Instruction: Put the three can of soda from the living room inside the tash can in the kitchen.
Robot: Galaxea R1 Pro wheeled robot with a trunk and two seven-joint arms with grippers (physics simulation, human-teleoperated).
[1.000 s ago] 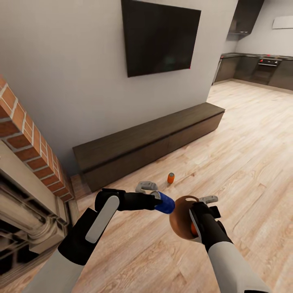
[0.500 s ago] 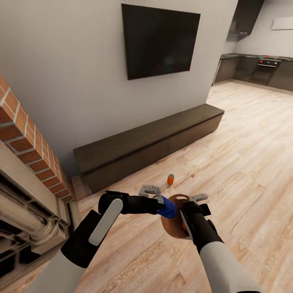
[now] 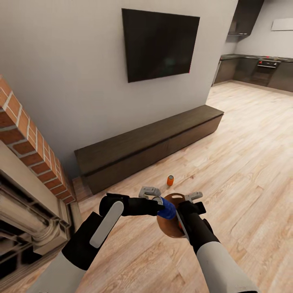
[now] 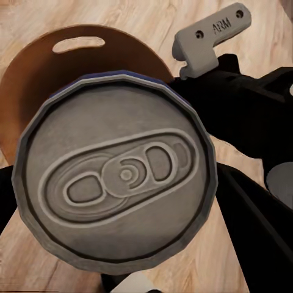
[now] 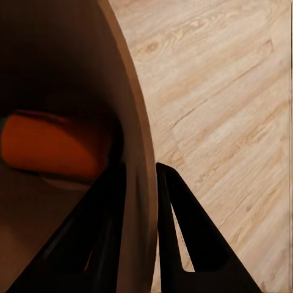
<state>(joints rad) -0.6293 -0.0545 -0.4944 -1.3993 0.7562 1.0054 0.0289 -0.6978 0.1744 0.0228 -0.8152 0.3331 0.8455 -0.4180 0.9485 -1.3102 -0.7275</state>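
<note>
I see the silver top of the soda can (image 4: 116, 174) close up, the brown trash can (image 4: 36, 67) behind it toward eleven o'clock, above wooden floor (image 4: 152, 18).

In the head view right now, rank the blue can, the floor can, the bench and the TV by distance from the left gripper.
1. Blue can: held in the left gripper, at the bin mouth.
2. Orange floor can: on the floor just beyond.
3. Bench: along the wall behind.
4. TV: high on the wall.
</note>
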